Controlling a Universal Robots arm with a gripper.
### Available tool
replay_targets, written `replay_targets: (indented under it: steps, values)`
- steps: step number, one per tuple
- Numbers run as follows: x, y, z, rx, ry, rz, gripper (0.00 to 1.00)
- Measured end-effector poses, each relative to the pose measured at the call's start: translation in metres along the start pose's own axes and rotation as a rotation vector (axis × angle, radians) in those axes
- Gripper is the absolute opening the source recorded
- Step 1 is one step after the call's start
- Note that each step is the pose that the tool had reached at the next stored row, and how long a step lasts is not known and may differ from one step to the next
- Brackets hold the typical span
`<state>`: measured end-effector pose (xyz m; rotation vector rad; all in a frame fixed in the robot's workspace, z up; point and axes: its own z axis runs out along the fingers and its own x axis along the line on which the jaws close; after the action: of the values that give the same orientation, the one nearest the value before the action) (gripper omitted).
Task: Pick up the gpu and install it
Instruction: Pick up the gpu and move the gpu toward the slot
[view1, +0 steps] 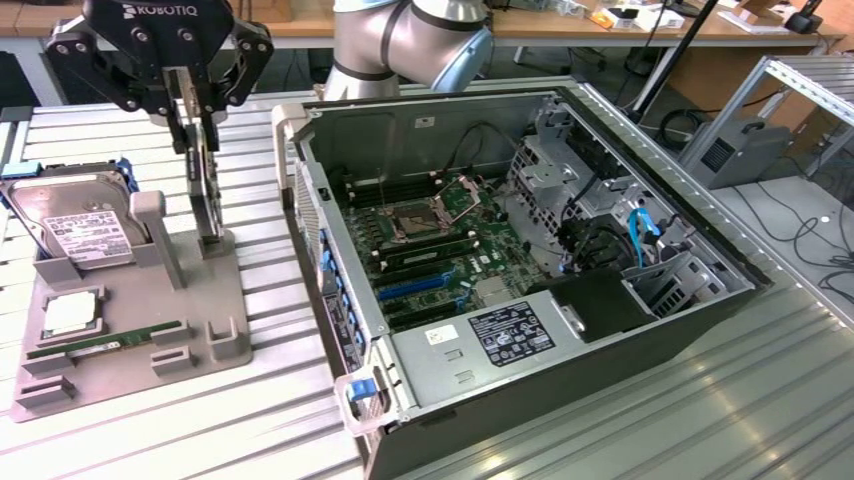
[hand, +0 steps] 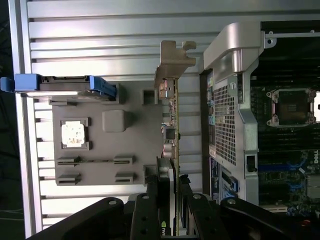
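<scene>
In the exterior view the hand is clenched on the gpu, fingers pressing its two flat faces so the card hangs edge-on and upright. That pose suits a straight lift out of a slot. The card's lower end meets the upright post of the grey holder stand; whether it sits in the post or has just cleared it cannot be told. On the stand, the hard drive leans at nine o'clock of the card, with the CPU flat and the RAM stick on edge at about seven o'clock. The open computer case lies on the ribbed surface at three o'clock. Its near wall stands between the card and the motherboard, so the path in would have to pass over that rim. In the wrist view the fingers flank the gpu, whose silver bracket points away from the hand. The card runs between the stand and the case's perforated rear panel, close to both.
</scene>
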<state>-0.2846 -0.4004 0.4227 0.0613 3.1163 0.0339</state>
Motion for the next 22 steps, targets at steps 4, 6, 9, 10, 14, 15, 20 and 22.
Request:
replay_targets:
  steps: [4, 6, 9, 10, 14, 15, 20, 22]
  values:
    - [-0.005, 0.0002, 0.0001, 0.0, 0.0, 0.0, 0.27]
    - [-0.006, 0.0002, 0.0001, 0.0, 0.0001, 0.0, 0.27]
    - [-0.008, 0.0003, 0.0002, 0.0, 0.0, 0.0, 0.27]
    - [-0.01, 0.0004, 0.0003, 0.0, 0.0, 0.0, 0.27]
    - [-0.014, 0.0006, 0.0003, 0.0001, 0.0, 0.0, 0.27]
    - [-0.015, 0.0006, 0.0004, 0.0, 0.0001, 0.0, 0.27]
    - [-0.019, 0.0007, 0.0005, 0.0, 0.0, 0.0, 0.27]
    - [-0.02, 0.0008, 0.0005, 0.0, 0.0, 0.0, 0.27]
